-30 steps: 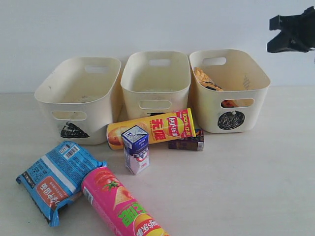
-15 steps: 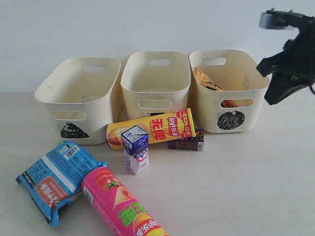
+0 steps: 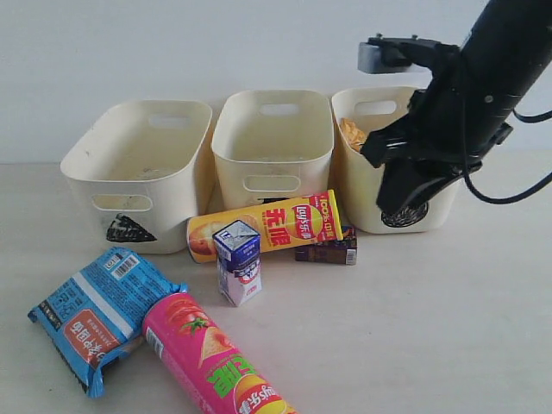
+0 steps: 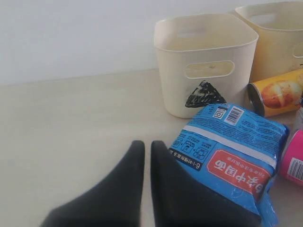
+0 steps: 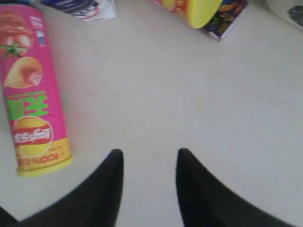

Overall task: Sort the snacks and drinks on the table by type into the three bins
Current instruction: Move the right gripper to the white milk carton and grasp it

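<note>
On the table (image 3: pixel 431 328) lie a yellow tube (image 3: pixel 267 224), a pink tube (image 3: pixel 207 362) and a blue packet (image 3: pixel 99 310). A purple and white carton (image 3: pixel 237 261) stands upright, with a dark brown carton (image 3: pixel 328 252) behind the yellow tube. The triangle bin (image 3: pixel 138 172), middle bin (image 3: pixel 272 142) and circle bin (image 3: pixel 349 190) line the back. An orange bag (image 3: pixel 352 134) sits in the circle bin. My right gripper (image 3: pixel 395 207) hangs open and empty in front of that bin, over bare table (image 5: pixel 149 153). My left gripper (image 4: pixel 143 144) is shut, beside the blue packet (image 4: pixel 232 156).
The right arm covers much of the circle bin's front and its mark. The yellow tube hides the middle bin's mark. A pale wall rises behind the bins. In the right wrist view the pink tube (image 5: pixel 31 85) lies to one side of the fingers.
The right arm has swung down from the upper right corner to in front of the circle bin, and its jaws have parted. Nothing on the table has moved.
</note>
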Tool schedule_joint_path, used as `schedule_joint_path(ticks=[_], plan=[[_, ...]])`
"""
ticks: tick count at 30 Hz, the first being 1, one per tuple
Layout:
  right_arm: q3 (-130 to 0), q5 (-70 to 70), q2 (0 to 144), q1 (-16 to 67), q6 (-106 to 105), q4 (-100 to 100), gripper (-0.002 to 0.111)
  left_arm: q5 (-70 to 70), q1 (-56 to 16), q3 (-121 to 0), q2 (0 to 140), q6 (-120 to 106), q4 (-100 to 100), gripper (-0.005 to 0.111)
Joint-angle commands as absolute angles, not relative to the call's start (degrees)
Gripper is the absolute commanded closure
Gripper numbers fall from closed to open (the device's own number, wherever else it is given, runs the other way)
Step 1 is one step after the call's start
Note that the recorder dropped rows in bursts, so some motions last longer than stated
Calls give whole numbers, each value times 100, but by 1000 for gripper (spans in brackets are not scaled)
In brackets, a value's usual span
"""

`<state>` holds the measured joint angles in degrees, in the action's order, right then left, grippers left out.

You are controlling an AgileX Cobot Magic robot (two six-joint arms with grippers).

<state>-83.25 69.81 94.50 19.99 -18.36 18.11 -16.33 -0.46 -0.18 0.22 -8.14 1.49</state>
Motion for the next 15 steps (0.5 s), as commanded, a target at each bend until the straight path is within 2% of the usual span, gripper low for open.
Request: schedule_joint_path(ticks=[1, 3, 9, 13, 15], plan=[[-8266, 6943, 9323, 2407, -1828, 2291, 46, -1633, -55, 0, 0, -774, 160, 102], [-8266, 6677, 9336, 2656, -1828, 2309, 40, -1633, -55, 0, 0, -774, 160, 102], [-8266, 5512, 9362, 3324, -1907, 2230, 40, -1633, -55, 0, 0, -774, 160, 102], [-8266, 5127, 9603, 3610, -1895, 2084, 21, -1633, -55, 0, 0, -774, 160, 102], [-8266, 4985, 9793, 3680, -1855, 1994, 18, -1633, -55, 0, 0, -774, 160, 102]])
